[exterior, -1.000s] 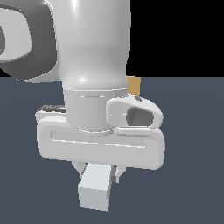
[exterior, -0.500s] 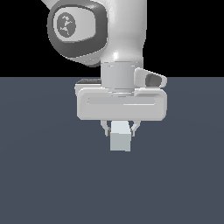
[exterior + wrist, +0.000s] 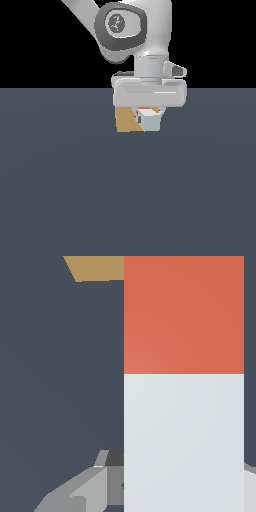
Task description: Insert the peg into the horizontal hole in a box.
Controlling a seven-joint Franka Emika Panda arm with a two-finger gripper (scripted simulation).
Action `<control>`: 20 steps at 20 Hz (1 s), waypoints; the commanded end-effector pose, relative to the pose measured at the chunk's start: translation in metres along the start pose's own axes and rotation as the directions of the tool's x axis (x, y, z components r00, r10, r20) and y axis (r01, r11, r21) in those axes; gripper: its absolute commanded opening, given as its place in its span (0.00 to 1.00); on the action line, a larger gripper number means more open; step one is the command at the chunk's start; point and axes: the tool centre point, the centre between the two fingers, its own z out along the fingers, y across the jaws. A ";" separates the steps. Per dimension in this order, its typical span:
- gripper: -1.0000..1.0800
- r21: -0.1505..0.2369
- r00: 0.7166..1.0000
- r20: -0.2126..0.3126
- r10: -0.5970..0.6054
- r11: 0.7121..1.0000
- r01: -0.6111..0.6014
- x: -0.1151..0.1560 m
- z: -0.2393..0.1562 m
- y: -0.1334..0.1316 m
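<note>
Peg is held in the gripper, whose fingers press on its two sides, so the pincer is clamped on it. In the exterior view the peg points toward the camera: its grey-white square end shows in front, and only a thin strip of the orange-red part is seen above it, under the white gripper body. The box stands behind the peg, on the dark floor, and it shows mostly on the exterior view's left of the peg. The gripper body covers the top edge of the box. The hole cannot be seen in either view.

In the wrist view the peg fills a big part of the picture, with the orange-red end farther from the gripper and the grey-white part near it. A small corner of the box appears beyond the orange-red end, to one side of it. Whether the peg touches the box, I cannot tell.
</note>
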 end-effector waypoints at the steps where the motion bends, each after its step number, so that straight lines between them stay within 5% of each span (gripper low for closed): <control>1: 0.00 -0.003 1.000 0.000 -0.016 1.000 0.016 0.015 -0.008 0.007; 20: 0.00 -0.005 0.999 -0.001 -0.038 0.999 0.038 0.033 -0.017 0.016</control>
